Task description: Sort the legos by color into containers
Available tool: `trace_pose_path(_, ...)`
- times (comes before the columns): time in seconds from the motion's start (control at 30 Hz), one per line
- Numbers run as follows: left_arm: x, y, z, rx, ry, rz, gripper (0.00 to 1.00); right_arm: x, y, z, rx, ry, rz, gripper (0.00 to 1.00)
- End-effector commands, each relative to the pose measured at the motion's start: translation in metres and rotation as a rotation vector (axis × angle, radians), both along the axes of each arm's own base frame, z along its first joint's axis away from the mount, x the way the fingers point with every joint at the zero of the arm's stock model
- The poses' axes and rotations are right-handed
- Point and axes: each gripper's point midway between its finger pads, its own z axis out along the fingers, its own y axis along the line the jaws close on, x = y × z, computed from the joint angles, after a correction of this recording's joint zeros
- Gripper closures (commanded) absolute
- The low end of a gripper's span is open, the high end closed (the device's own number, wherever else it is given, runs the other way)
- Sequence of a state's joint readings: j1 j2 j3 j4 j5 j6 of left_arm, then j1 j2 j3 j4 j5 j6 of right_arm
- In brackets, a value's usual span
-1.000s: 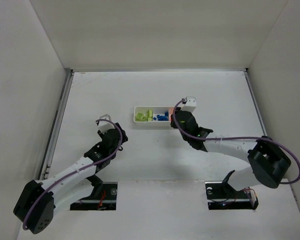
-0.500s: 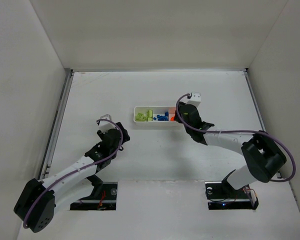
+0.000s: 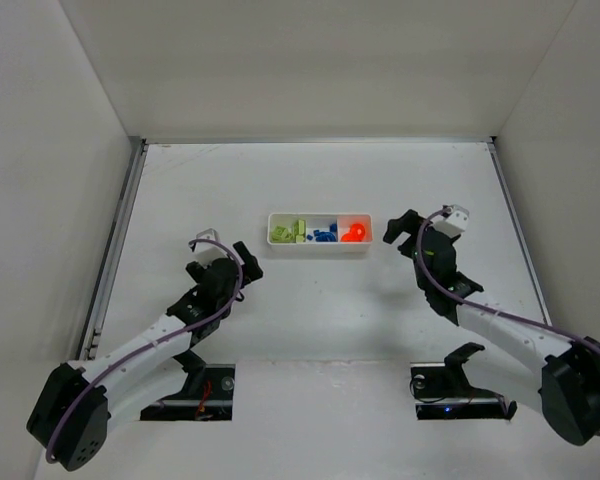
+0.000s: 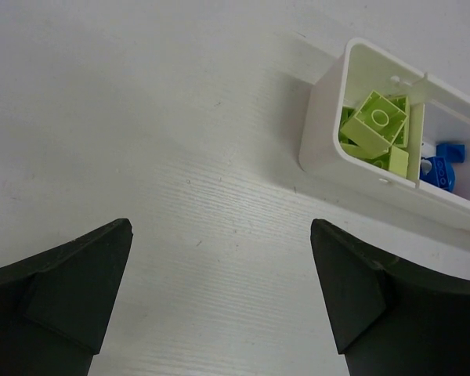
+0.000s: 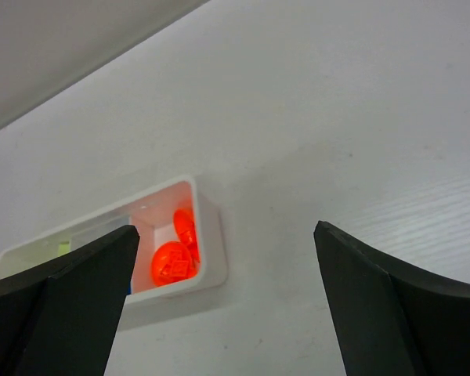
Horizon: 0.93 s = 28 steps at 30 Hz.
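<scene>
White tray holds sorted legos; right end effector near.

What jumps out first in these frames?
The bright orange-red legos catch the eye first, in the right-end compartment of the white tray at the centre of the top view. Blue legos fill the middle compartment and lime green legos the left end. The left gripper and right gripper sit on either side of the tray, both open and empty.
</scene>
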<state>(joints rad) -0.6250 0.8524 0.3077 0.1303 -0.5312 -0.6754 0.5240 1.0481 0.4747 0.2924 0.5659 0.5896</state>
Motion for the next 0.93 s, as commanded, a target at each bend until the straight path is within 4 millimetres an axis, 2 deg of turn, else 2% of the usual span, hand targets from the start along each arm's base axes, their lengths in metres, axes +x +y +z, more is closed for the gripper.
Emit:
trace_pose_path(0.0,0.002,0.003,0.004,-0.030,-0.024,0.023,0.00,-0.006,-0.022,-0.003,0.073,-0.009,-0.079,0.00)
trace_pose_path(0.27,-0.006,0.010,-0.010,-0.012,0.031,0.028,0.00,-0.034,-0.068,-0.018,0.128,-0.026,-0.191,0.00)
trace_pose_path(0.47,-0.008,0.023,-0.014,-0.025,0.015,0.076,0.00,-0.050,-0.092,-0.043,0.156,-0.040,-0.283,0.00)
trace_pose_path(0.6,-0.006,0.028,-0.009,-0.020,-0.009,0.081,0.00,-0.051,-0.097,-0.043,0.199,-0.068,-0.292,0.00)
trace_pose_path(0.9,-0.009,0.020,-0.013,-0.023,0.005,0.052,0.00,-0.055,-0.098,-0.044,0.238,-0.091,-0.277,0.00)
